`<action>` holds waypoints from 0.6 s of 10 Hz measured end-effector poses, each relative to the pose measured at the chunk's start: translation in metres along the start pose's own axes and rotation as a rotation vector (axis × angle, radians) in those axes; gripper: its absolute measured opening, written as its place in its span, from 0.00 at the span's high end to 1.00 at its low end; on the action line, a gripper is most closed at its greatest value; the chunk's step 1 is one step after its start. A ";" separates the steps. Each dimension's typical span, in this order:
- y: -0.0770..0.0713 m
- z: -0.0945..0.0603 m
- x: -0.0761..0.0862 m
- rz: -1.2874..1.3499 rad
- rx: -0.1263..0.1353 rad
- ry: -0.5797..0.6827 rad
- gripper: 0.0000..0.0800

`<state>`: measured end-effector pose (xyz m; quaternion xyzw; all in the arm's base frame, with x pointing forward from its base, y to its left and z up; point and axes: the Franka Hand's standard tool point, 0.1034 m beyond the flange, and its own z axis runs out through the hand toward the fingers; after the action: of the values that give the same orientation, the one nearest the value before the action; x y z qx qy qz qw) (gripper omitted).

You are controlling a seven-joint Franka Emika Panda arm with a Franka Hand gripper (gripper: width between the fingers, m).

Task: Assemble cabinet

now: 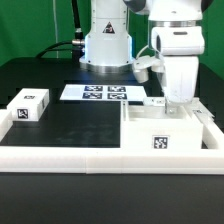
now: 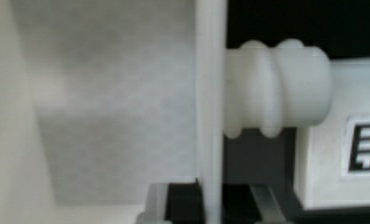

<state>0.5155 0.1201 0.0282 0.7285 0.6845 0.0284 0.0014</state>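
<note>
The cabinet (image 1: 160, 138), a large white box with a tag on its front, stands at the exterior view's right. My gripper (image 1: 178, 109) reaches down at the box's far side. In the wrist view my gripper (image 2: 214, 206) has its two dark fingers (image 2: 178, 204) pressed on either side of a thin white panel (image 2: 210, 90) seen edge-on. A flat white surface (image 2: 84, 110) lies on one side of the panel. A ribbed white round part (image 2: 280, 88) and a tagged white block lie on the other side.
A small white tagged block (image 1: 30, 104) sits at the exterior view's left. The marker board (image 1: 95, 92) lies in front of the arm's base (image 1: 105, 45). A long white border rail (image 1: 60, 156) runs along the table's front. A small tagged white piece (image 1: 153, 100) sits behind the box.
</note>
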 end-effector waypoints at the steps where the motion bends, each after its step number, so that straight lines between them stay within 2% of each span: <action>1: 0.000 0.000 0.001 -0.007 0.003 -0.004 0.96; 4: 0.000 0.000 0.001 -0.012 0.011 -0.029 0.96; 5: 0.000 0.000 0.001 -0.012 0.011 -0.029 0.88; 6: 0.000 0.000 0.001 -0.011 0.011 -0.029 0.64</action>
<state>0.5160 0.1208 0.0279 0.7251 0.6885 0.0141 0.0073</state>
